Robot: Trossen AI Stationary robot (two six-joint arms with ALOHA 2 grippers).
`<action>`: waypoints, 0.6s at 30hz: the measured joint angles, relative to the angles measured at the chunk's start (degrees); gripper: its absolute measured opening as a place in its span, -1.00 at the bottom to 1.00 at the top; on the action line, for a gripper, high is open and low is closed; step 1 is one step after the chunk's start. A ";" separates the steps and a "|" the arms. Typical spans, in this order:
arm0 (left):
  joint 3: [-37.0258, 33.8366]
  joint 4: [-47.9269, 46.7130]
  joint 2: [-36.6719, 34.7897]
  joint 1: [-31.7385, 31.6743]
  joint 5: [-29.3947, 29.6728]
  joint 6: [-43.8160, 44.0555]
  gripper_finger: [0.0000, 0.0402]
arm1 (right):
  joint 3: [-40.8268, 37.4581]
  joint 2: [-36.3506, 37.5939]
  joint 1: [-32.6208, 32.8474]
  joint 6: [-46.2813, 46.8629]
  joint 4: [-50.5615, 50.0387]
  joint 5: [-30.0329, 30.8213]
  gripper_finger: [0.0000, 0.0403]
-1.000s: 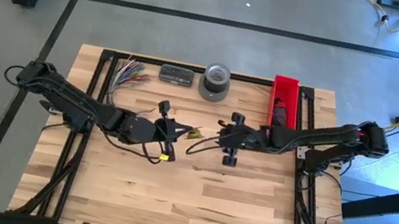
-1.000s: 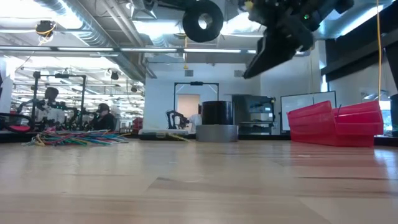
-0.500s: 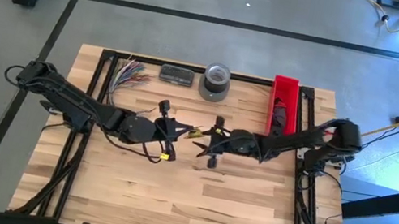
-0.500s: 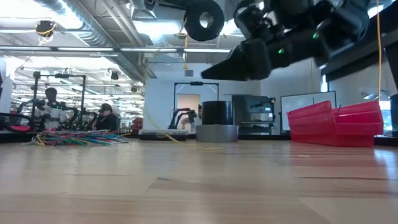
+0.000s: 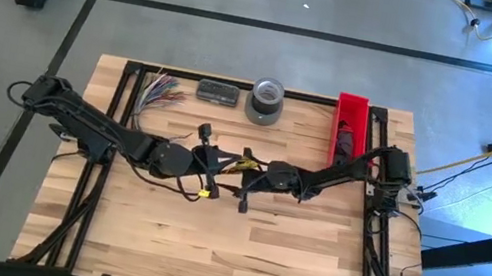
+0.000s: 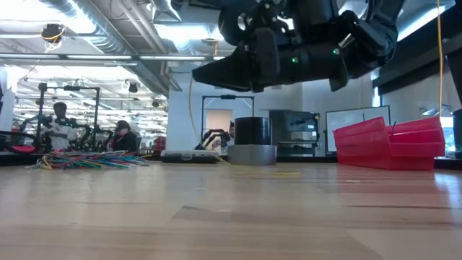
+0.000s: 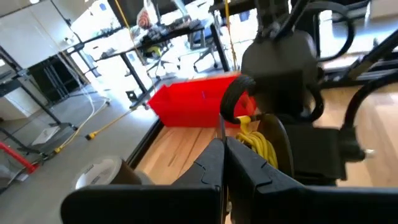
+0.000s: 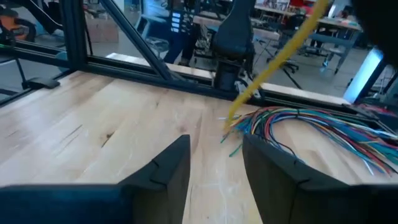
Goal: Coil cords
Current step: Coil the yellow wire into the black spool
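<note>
L gripper [image 5: 214,162] is hanging over the middle of the table [image 5: 235,258], a bit to the left. Its fingers [image 7: 208,168] are pressing tight together. They are pinching the cord [image 5: 204,192], & a thin bit of it is sticking up out of them in the L wrist view. The cord is yellow. It is bunched up at the L gripper's fingers, up off the wood. A yellow tag is stuck on the gripper, on the near side. The cord is showing btwn the two grippers.

R gripper [image 5: 245,176] is sitting just beside the L one, nose to nose w/ it, also up in the air. Its fingers [image 8: 165,171] are standing part way open w/ nothing btwn them. A yellow strand is running slantwise ahead of it in the R wrist view.

At the back of the table the colored wires [image 5: 159,92] are fanning out on the left. Next to them a flat grey box [image 5: 218,93] is lying. The tape roll [image 5: 265,102] is sitting in the middle. The red bin [image 5: 350,126] is sitting on the right.
</note>
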State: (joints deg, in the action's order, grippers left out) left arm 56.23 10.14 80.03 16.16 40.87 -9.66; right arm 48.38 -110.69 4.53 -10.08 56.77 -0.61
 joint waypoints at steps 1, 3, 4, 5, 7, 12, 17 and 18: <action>-0.03 -0.06 0.13 -0.01 0.00 0.21 -1.00 | 0.37 -0.03 -0.01 0.04 -0.81 0.15 -0.25; -0.03 -0.05 0.26 -0.02 0.01 0.45 -1.00 | 0.68 -0.03 -0.01 0.10 -2.12 1.60 -0.25; -0.03 -0.05 0.26 -0.02 0.01 0.38 -1.00 | 0.65 -0.03 -0.01 -0.11 -2.74 2.65 -0.25; -0.03 -0.04 0.27 -0.02 0.05 0.34 -1.00 | 0.63 -0.03 -0.01 -0.36 -3.06 3.65 -0.25; -0.03 0.05 0.28 -0.02 0.08 0.34 -1.00 | 0.63 -0.03 0.01 -0.76 -3.30 4.73 -0.25; -0.03 0.47 0.28 -0.02 -0.05 0.39 -1.00 | 0.64 -0.03 -0.01 -0.91 -2.57 2.27 -0.25; -0.03 1.70 0.28 -0.02 -0.07 -0.02 -1.00 | 1.51 -0.07 -0.01 -0.75 -2.46 1.48 -0.25; -0.03 1.77 0.28 -0.03 -0.10 -0.04 -1.00 | 1.88 -0.32 -0.01 -0.75 -2.26 1.48 -0.25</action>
State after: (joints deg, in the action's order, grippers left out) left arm 56.21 11.90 80.31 16.13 40.77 -9.70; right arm 50.26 -111.01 4.51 -10.83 54.51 0.86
